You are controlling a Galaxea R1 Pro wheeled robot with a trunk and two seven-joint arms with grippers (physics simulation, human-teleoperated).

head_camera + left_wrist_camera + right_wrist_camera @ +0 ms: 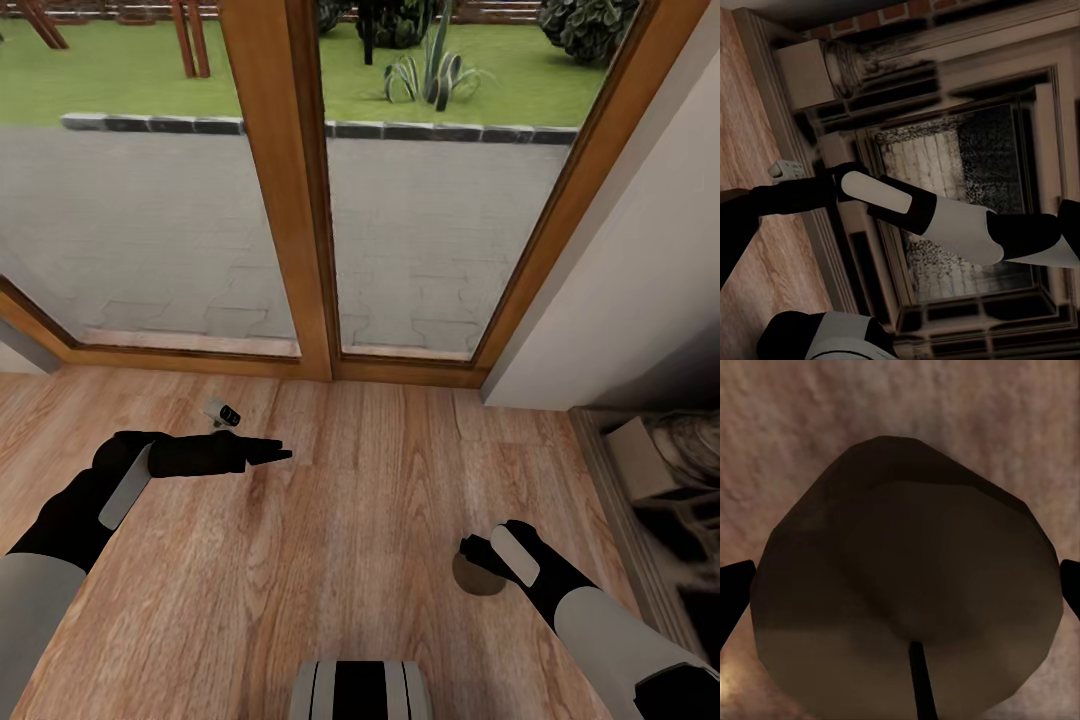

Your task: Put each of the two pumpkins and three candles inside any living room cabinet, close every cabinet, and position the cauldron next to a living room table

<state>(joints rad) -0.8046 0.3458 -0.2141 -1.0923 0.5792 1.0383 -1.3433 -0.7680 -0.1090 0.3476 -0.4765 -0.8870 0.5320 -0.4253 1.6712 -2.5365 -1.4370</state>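
We face tall wooden-framed glass doors (300, 190) over plank flooring (360, 480). Our right end effector (478, 557) straddles a stubby beige-grey candle (907, 600), fingers (733, 592) at both sides. Left end effector (268, 454) looks pinched together, empty.

Left end effector (272, 455) points sideways, to the right, fingers together; right end effector (480, 560) points down.

- We stand in a home's living room, on a wood-plank floor (330, 520).
- Tall timber-framed glass doors (300, 190) give onto a paved patio (160, 230) and a lawn (130, 80) with garden plants.
- At one side we see a brick-lined fireplace (960, 202) with a moulded surround.
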